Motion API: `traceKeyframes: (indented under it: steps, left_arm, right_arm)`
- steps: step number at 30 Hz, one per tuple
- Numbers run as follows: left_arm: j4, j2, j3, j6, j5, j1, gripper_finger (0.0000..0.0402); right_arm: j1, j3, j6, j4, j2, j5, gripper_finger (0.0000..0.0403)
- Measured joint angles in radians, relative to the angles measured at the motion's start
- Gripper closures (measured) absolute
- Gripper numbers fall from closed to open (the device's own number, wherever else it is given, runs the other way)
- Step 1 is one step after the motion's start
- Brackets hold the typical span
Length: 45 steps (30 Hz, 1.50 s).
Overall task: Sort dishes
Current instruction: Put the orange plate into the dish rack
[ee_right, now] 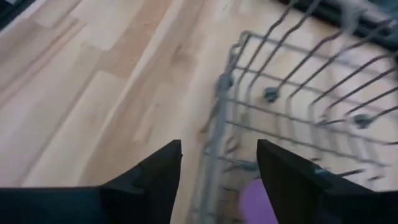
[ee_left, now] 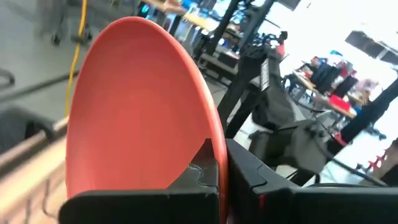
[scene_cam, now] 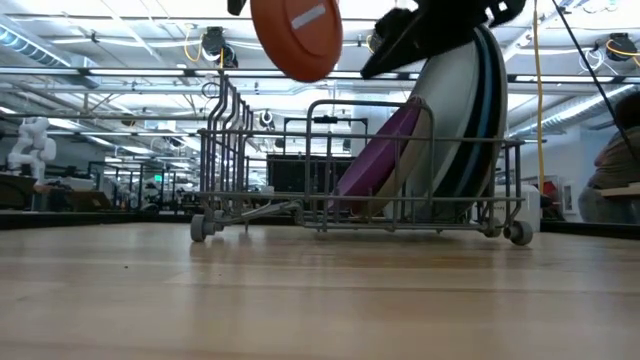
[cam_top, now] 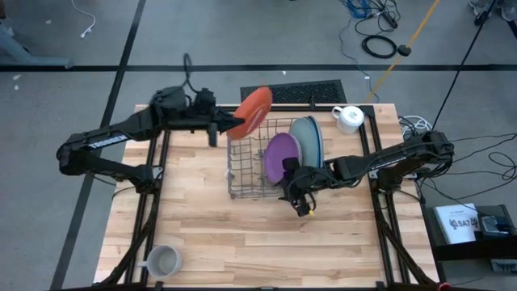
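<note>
One orange plate (cam_top: 254, 110), pinched by its rim in the closed left gripper (cam_top: 232, 124), hangs on edge above the far left corner of the wire rack (cam_top: 242, 174), so its way in runs down and toward the purple plate (cam_top: 280, 156) already standing there. Right gripper (cam_top: 300, 200), fingers spread and empty, sits at the rack's near right corner, just beside the purple plate.

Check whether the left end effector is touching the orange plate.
Touching. The left wrist view shows the left end effector clamped on the orange plate's rim.
</note>
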Motion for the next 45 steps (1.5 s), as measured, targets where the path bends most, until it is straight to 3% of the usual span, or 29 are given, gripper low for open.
traceKeyframes:
  steps: [11, 16, 24, 30, 45]
  left_arm:
    - [0.023, 0.095, 0.000, -0.270, -0.322, -0.138, 0.0399]
    - [0.013, 0.134, 0.000, -0.379, -0.560, -0.231, 0.0399]
    - [0.136, 0.238, 0.000, -0.487, -0.965, -0.416, 0.0399]
    - [0.234, 0.360, 0.000, -0.532, -1.111, -0.504, 0.0399]
    - [0.262, 0.555, 0.000, -0.645, -1.284, -0.534, 0.0399]
  right_arm:
    - [0.000, 0.170, -0.225, -0.111, -0.136, 0.230, 0.0211]
    - [-0.001, 0.208, -0.288, -0.070, -0.238, 0.370, 0.0211]
    - [-0.036, 0.208, -0.324, -0.045, -0.389, 0.392, 0.0211]
    - [-0.063, 0.208, -0.338, -0.068, -0.473, 0.393, 0.0211]
    - [-0.069, 0.208, -0.304, -0.154, -0.523, 0.390, 0.0211]
